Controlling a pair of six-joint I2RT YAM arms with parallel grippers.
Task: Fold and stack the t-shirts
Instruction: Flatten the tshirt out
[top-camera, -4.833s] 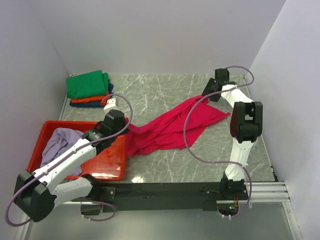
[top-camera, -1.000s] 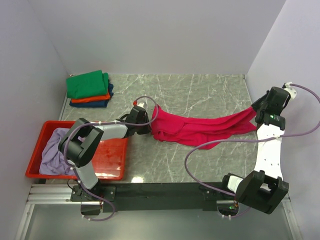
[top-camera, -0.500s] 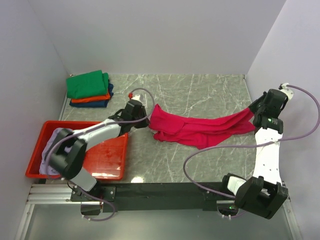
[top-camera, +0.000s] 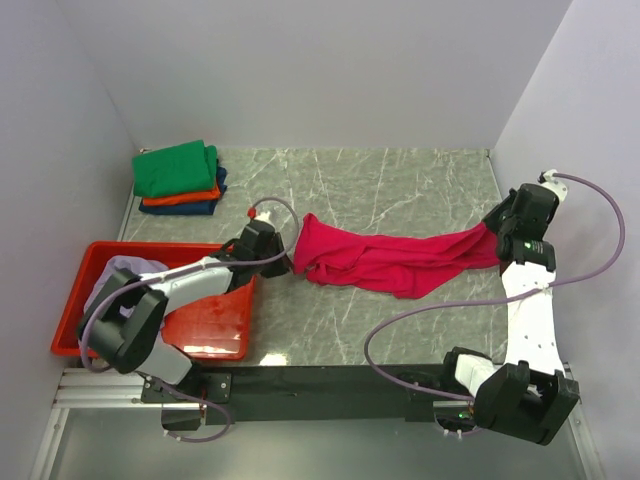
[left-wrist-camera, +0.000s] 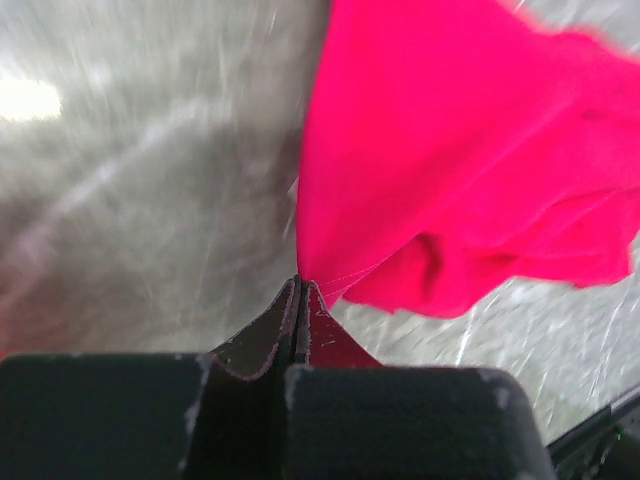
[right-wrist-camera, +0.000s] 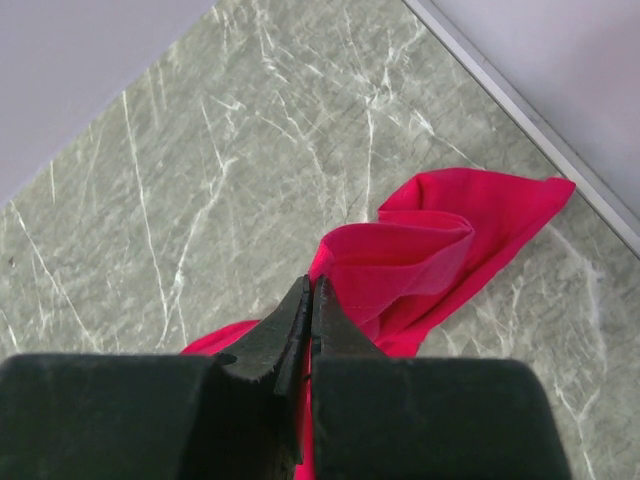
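The crimson-pink t-shirt hangs stretched between both arms, low over the middle of the marble table. My left gripper is shut on its left end, seen pinched at the tips in the left wrist view. My right gripper is shut on its right end, where the cloth bunches past the tips. A folded pile with the green t-shirt over the orange and dark blue ones sits at the back left. The pale lavender t-shirt lies crumpled in the red tray.
The red tray stands at the near left, just under my left forearm. Walls close in the table at the back, left and right; my right arm is close to the right wall. Purple cables loop over the near part of the table.
Both grippers keep their hold on the crimson-pink shirt. Over the last second the left gripper has moved slightly nearer and left, the right gripper has moved inward and left, and the shirt sags more.
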